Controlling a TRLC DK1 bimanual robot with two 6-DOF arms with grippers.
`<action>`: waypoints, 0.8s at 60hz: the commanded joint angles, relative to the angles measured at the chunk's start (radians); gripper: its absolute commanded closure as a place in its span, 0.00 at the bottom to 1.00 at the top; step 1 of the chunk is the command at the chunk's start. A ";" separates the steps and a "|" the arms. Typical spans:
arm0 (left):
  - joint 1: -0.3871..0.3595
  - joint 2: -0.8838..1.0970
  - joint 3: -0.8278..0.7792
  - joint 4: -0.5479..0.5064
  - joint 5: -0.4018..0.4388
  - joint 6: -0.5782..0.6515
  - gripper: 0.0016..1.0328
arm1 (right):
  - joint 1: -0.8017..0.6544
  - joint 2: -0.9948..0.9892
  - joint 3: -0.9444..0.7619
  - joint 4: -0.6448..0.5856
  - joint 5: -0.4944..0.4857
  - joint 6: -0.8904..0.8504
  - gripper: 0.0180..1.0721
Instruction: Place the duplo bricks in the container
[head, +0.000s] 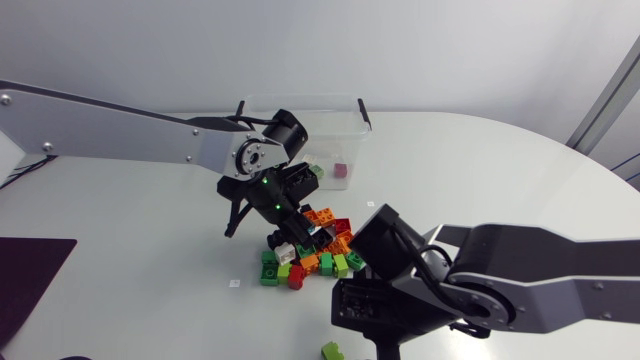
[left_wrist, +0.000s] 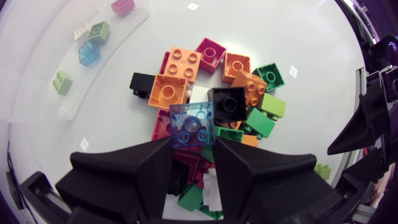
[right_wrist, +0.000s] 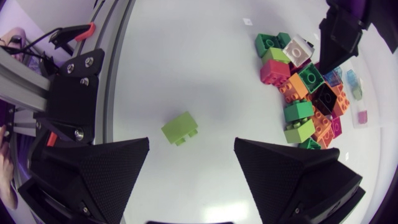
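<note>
A pile of duplo bricks (head: 318, 250) in orange, green, red, black and white lies mid-table. My left gripper (left_wrist: 191, 146) is down on the pile's far side, shut on a translucent blue brick (left_wrist: 191, 126) held between its fingertips. The clear container (head: 300, 118) stands behind the pile and holds a few bricks, among them a pink one (head: 341, 170). My right gripper (right_wrist: 191, 149) hangs open over bare table near the front edge, with a lone lime green brick (right_wrist: 180, 127) just ahead of its fingers and untouched.
The same lime brick (head: 332, 350) lies by the table's front edge, below my right arm (head: 480, 285). A dark mat (head: 30, 275) covers the front left corner. Small white markers (head: 234, 284) dot the tabletop.
</note>
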 joint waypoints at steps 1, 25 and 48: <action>-0.005 -0.038 0.004 -0.002 0.000 0.017 0.73 | 0.009 0.036 0.012 -0.019 -0.001 -0.092 0.06; 0.007 -0.105 0.013 -0.002 0.000 0.018 0.73 | 0.027 0.120 0.069 -0.036 -0.015 -0.258 0.06; 0.050 -0.263 -0.004 -0.004 0.022 0.015 0.73 | 0.052 0.154 0.074 -0.026 -0.015 -0.317 0.15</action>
